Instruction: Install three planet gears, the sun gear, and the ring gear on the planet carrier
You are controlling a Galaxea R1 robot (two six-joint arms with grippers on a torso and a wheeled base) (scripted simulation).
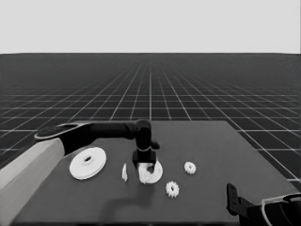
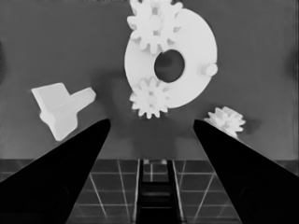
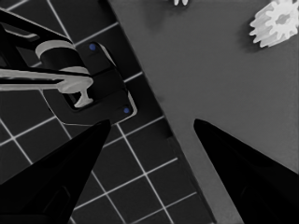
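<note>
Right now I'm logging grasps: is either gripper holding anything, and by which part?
Nothing is held. The left gripper hangs open above the smaller round part, with nothing between its fingers; the right gripper, parked at the table's corner, is open too.

Two planet gears (image 2: pixel 150 97) seated on smaller round part (image 2: pixel 191 88).

This is no real room but a simulated test space. A dark table (image 1: pixel 207 155) stands alone on a floor drawn as a pale grid (image 1: pixel 150 89) that runs to a straight horizon, with a blank pale band (image 1: pixel 150 23) filling the top of the frame. No walls or furniture show, only the grid floor around the table.
</note>
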